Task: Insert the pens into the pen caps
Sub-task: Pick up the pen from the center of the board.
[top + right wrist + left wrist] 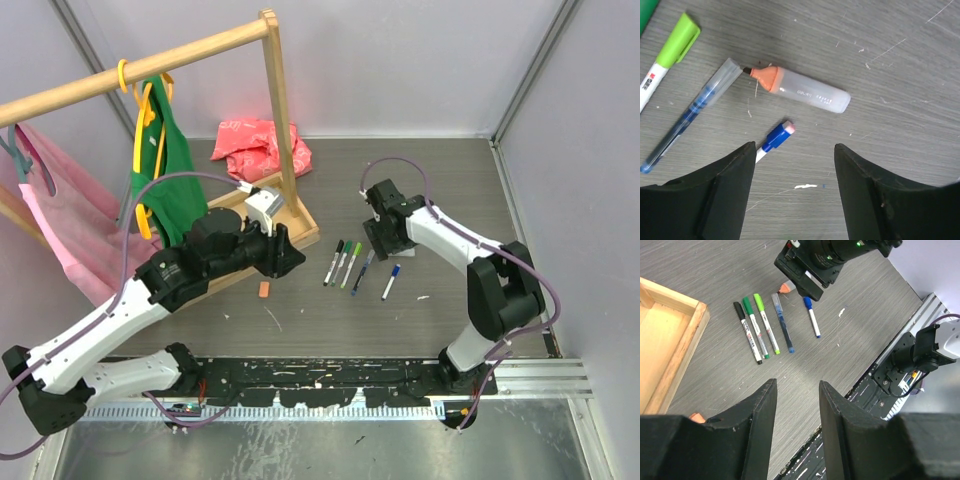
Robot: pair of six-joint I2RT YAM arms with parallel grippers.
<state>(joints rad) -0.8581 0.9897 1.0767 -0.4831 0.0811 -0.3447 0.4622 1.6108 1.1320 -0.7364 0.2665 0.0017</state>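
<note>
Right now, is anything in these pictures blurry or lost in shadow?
Top view: even light, only soft shadows on the table. Left wrist view: pens crisp, left claw dark, soft-edged. Right wrist view: orange-tipped pen crisp, right claw black, featureless.

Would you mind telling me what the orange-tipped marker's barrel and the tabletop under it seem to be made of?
The orange-tipped marker barrel: likely frosted translucent plastic, cloudy with soft sheen. The tabletop: probably matte wood-grain laminate, grey with fine streaks and scratches.

Orange-tipped pen (805,94) beyond parted fingers (715,200)
</note>
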